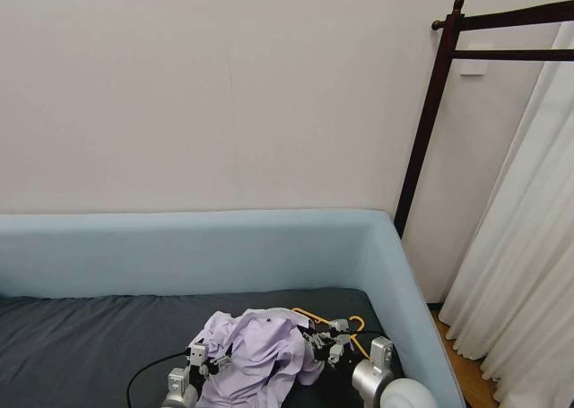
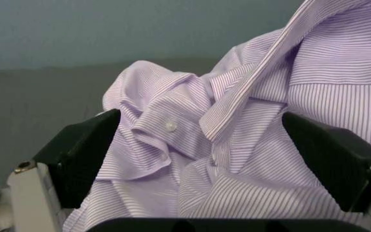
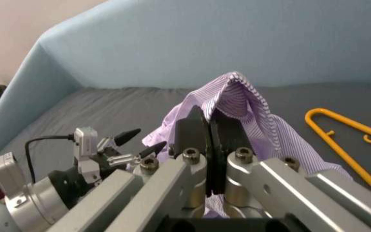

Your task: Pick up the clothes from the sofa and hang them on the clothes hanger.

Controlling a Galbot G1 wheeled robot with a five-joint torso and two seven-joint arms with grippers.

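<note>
**Both grippers at the shirt on the sofa seat**

From the head camera I'm looking down at a pale blue sofa (image 1: 269, 247) with a dark grey seat cushion (image 1: 81, 336), set against a plain wall. Past its right arm stands a dark wooden clothes rack (image 1: 430, 103), upright in the corner, with a white curtain (image 1: 529, 247) hanging just beside it.

The lilac striped shirt (image 1: 260, 345) lies crumpled on the seat near the sofa's right end, well apart from the rack. An orange hanger (image 1: 303, 315) lies flat on the cushion, just beside the shirt on its right side.

My right gripper (image 3: 208, 126) is at the right edge of the shirt. Its fingers are pressed together on a fold of the cloth, which rises in a ridge just past the tips.

My left gripper (image 1: 213, 363) is at the shirt's left side. Its fingers (image 2: 82, 154) stand wide apart, and in the left wrist view a buttoned cuff and bunched folds lie between them, with nothing pinched.
</note>
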